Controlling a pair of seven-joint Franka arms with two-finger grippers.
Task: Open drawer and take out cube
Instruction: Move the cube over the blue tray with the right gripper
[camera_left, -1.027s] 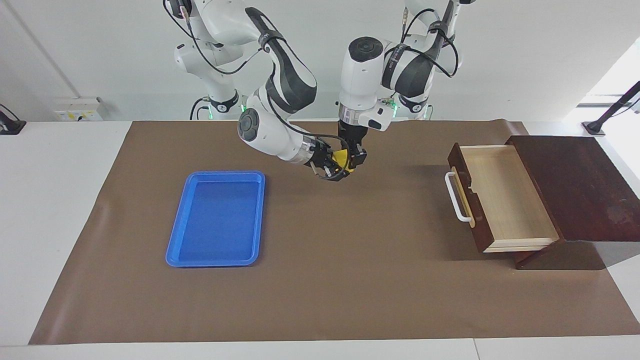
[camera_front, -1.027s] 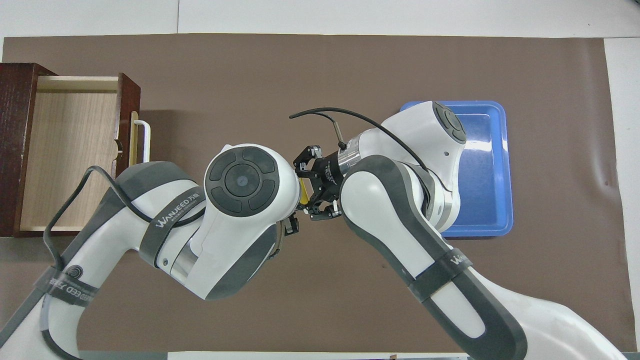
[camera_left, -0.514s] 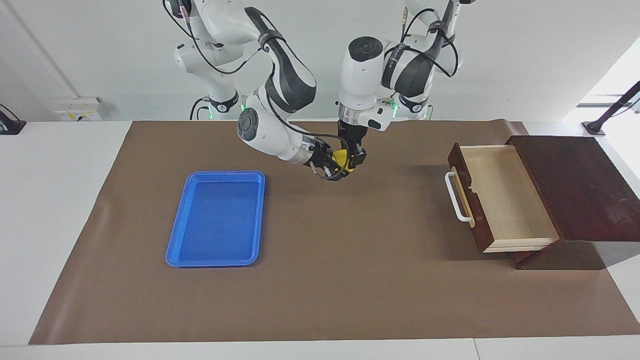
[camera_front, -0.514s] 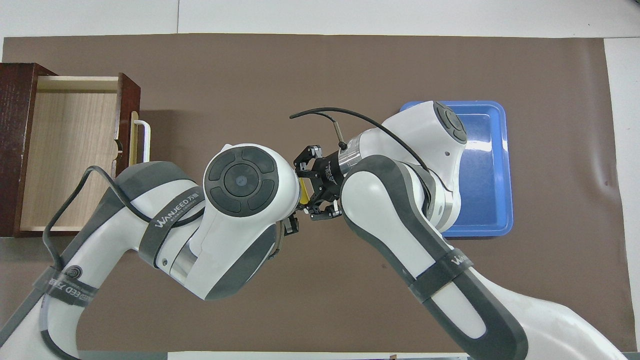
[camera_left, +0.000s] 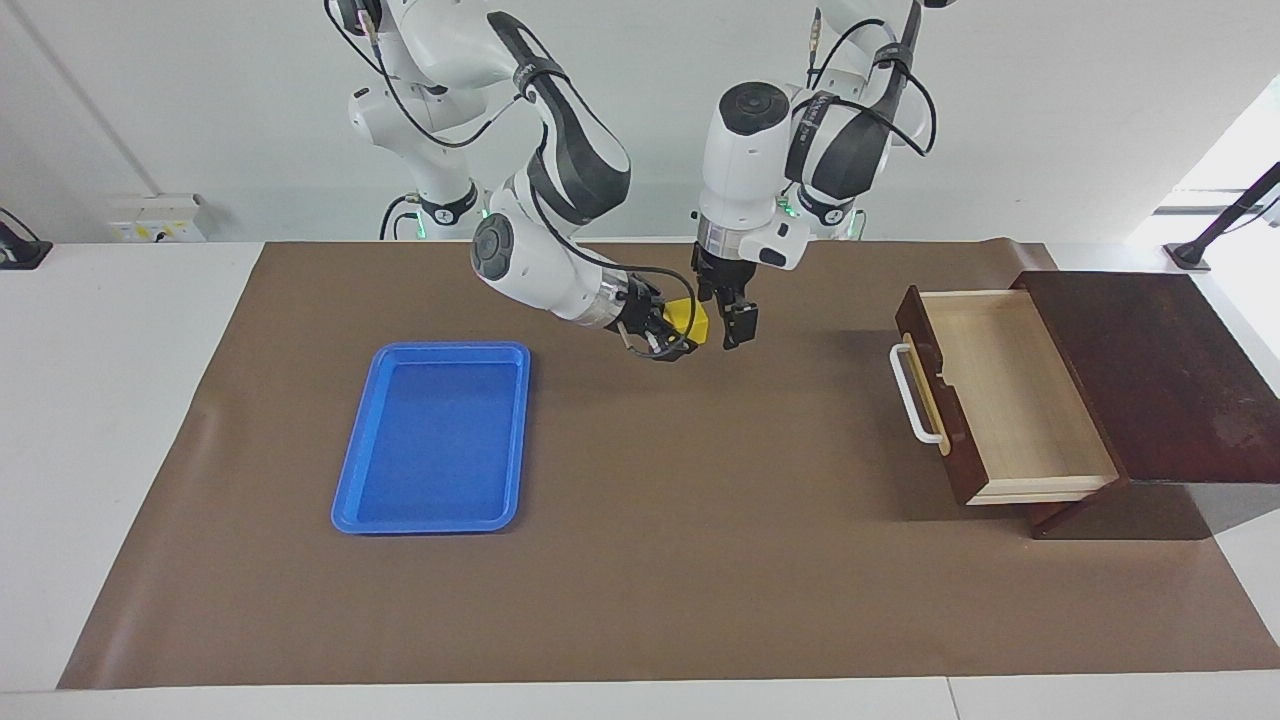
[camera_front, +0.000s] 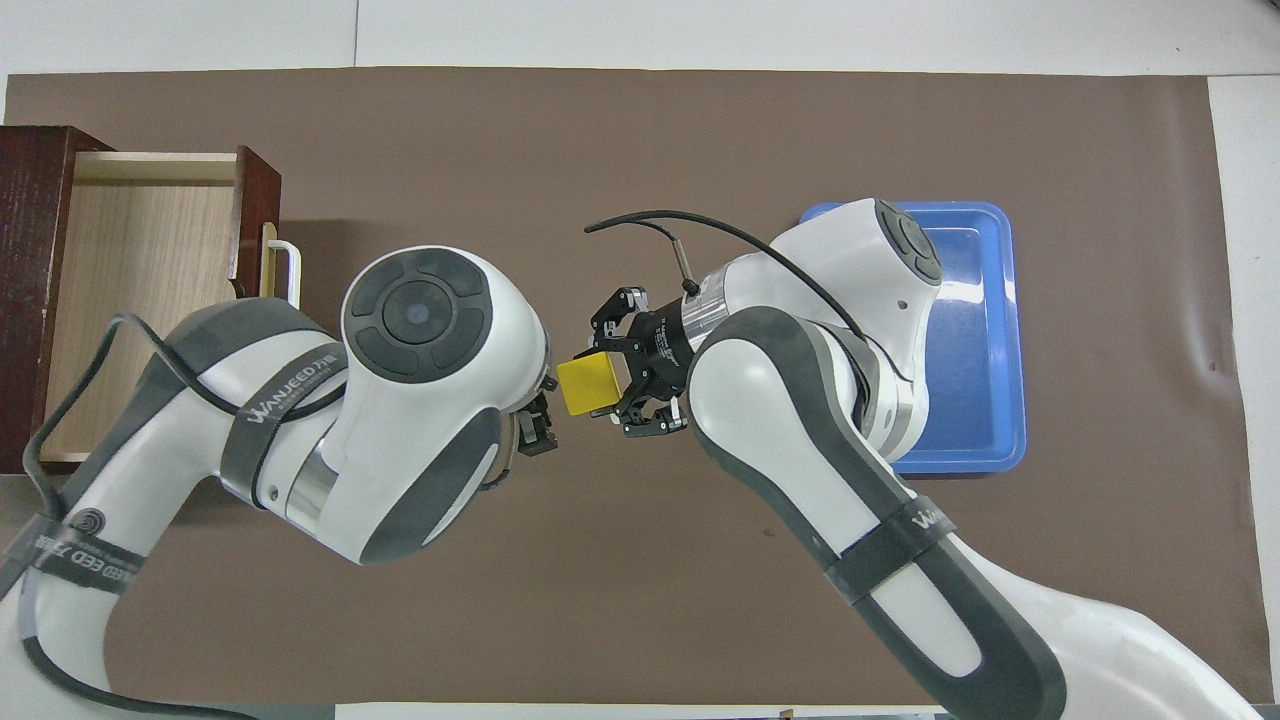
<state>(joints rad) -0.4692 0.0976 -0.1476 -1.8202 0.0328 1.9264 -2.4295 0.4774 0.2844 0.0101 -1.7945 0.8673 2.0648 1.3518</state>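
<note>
Clearly the right gripper (camera_left: 672, 335) had its jaws closed on the cube (camera_left: 688, 318), held in the air over the brown mat (camera_left: 640, 560) between the blue tray (camera_left: 345, 490) and the drawer (camera_left: 1000, 395). Just beside it, the left gripper (camera_left: 735, 325) hung apart from the cube, jaws seemingly spread, though partly hidden from above. On the worktop (camera_left: 110, 400), the drawer stood pulled out of its dark box (camera_left: 1160, 370).
</note>
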